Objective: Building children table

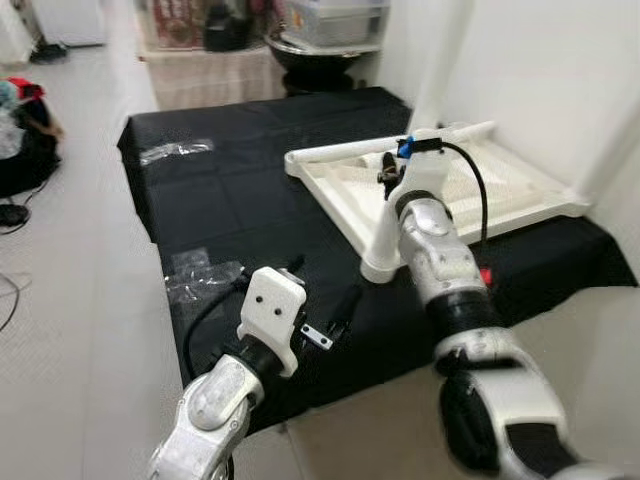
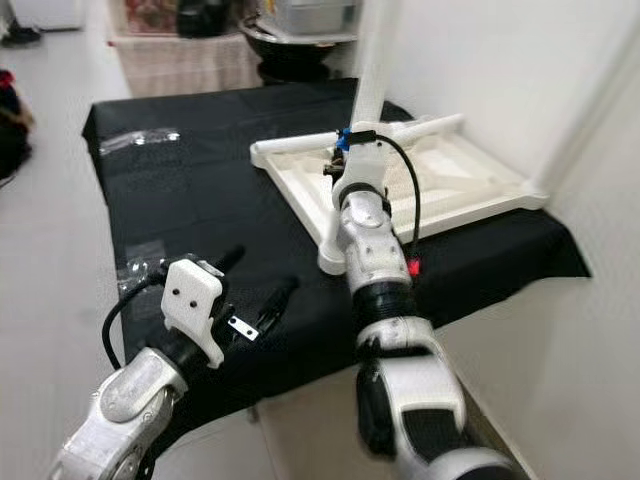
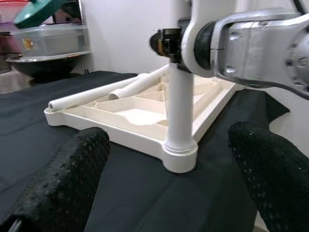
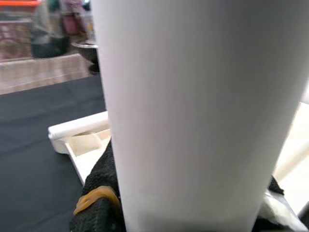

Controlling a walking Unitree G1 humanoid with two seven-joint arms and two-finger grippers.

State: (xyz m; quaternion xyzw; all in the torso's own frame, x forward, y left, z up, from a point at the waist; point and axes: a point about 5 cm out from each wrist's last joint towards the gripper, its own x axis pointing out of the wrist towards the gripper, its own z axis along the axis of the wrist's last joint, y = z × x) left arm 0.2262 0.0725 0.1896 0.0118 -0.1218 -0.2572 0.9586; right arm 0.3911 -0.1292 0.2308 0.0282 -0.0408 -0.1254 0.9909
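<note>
We are seating a leg: our right pincer (image 2: 345,170) pinches the upright table leg (image 3: 179,111) in the upside-down tabletop's (image 1: 520,195) corner socket at 3 o'clock on the worktop (image 1: 230,190). Left pincer (image 1: 335,318) spread, idle. Next, we likely press it home.

Bright, even indoor light | soft shadows only | mild glare on plastic film (image 1: 176,150) near desk's far left corner | close white leg (image 4: 203,111) blurred, background soft

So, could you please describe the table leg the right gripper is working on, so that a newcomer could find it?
On the black cloth lies the upside-down white tabletop. The upright leg stands in its nearest corner socket, at the right gripper. The other loose legs lie flat across the tabletop.
</note>
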